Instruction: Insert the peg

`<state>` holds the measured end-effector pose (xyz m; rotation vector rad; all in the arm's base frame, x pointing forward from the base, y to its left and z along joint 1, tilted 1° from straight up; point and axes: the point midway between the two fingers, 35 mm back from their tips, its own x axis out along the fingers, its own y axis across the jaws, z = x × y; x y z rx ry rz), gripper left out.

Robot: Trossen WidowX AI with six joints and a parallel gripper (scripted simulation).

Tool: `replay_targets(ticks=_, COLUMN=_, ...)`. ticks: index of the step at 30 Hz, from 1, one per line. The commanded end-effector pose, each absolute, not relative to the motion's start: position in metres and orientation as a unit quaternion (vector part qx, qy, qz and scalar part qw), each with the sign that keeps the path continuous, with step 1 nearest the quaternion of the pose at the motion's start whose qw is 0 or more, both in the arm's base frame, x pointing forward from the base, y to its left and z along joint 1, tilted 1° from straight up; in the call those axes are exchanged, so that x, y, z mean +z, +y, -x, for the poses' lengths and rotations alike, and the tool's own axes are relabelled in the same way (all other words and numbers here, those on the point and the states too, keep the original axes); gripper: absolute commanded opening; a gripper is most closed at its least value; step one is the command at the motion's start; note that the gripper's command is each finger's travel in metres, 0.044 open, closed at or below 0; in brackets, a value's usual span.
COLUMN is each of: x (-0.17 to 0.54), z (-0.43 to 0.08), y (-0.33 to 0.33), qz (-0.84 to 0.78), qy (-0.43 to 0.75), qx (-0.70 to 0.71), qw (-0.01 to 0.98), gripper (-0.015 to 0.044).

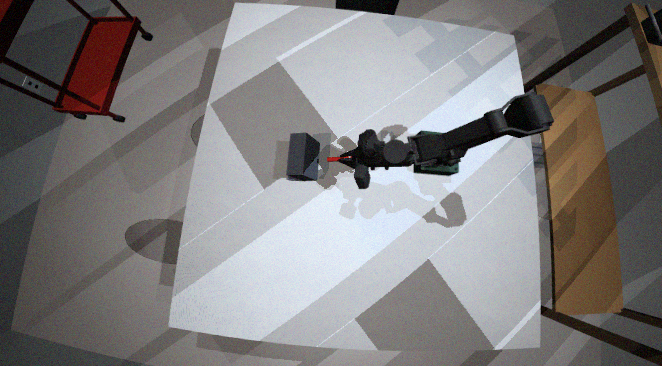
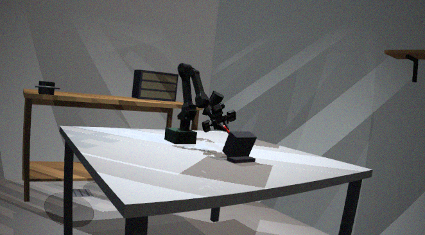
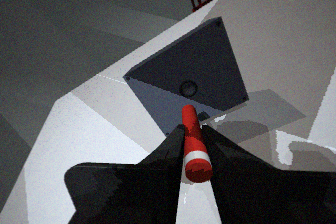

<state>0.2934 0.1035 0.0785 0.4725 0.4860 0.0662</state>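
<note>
- Fingers of black metal clamp the round red peg with a white band, tilted.
- Its tip is near the dark grey sloped panel, inward from the desk's edges.

A red cart is seen beyond one side. A wooden workbench is placed opposite; a drawer cabinet is carried on it. A wooden shelf is held up by a black bracket.

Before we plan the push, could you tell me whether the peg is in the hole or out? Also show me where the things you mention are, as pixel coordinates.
Out: the red peg's (image 1: 336, 158) (image 2: 226, 128) (image 3: 193, 137) far end shows whole, short of the hole (image 3: 188, 89).
</note>
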Motion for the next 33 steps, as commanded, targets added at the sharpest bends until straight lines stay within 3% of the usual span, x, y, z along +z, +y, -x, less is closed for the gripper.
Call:
replay_targets(ticks=1, x=0.076, z=-0.294, y=0.103, qz=-0.230, qy=0.239, qx=0.034, qw=0.943, gripper=0.0000)
replay_targets(ticks=33, x=0.070, z=-0.306, y=0.102, qz=-0.240, qy=0.213, qx=0.042, qw=0.946, gripper=0.0000)
